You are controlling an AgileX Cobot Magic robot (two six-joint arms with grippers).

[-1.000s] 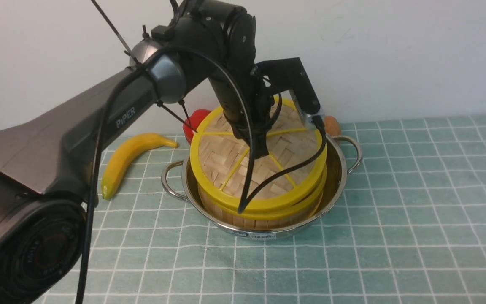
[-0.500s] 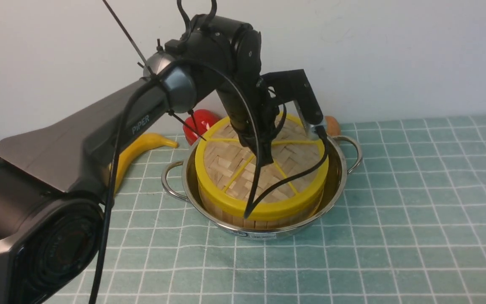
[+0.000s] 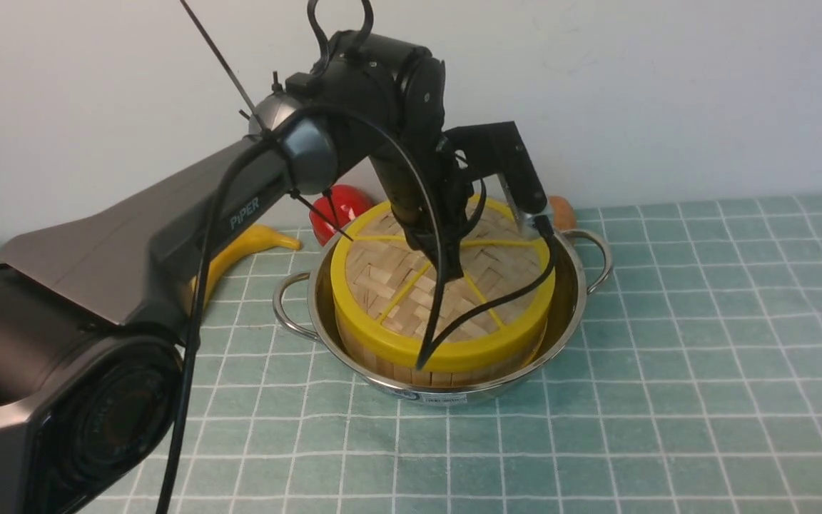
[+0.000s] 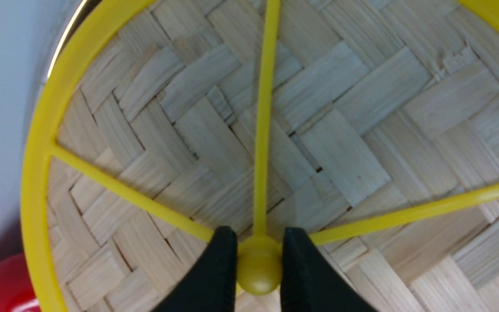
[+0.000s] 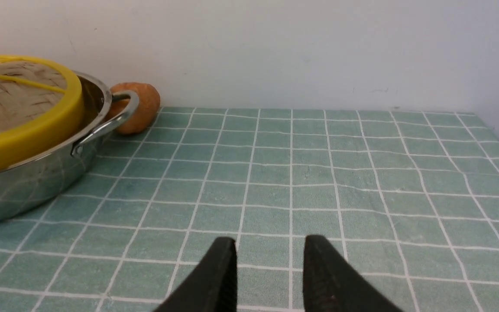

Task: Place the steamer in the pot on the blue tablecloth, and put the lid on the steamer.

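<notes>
lid resting on the steamer, left claw pinching its knob

the steel pot (image 3: 575,300) sits on the blue checked tablecloth (image 3: 703,371), and the bamboo steamer (image 3: 447,368) stands inside it, its strip sides showing below the yellow rim. the woven lid (image 3: 389,285) lies flat on top of the steamer. the left gripper (image 4: 258,260) is down over the middle of the lid, its two black fingers (image 4: 219,268) closed tight on the small yellow knob (image 4: 259,269) where the spokes meet. the right gripper (image 5: 269,271) hangs low over bare cloth, off to the side of the pot, its jaws parted with nothing between them. left of the pot there's a banana (image 3: 240,246) partly hidden by the left arm, and behind the pot near the wall a red rounded thing (image 3: 343,207) and an orange-brown lump (image 5: 139,108) just beside the pot's wire handle (image 5: 106,119).
</notes>
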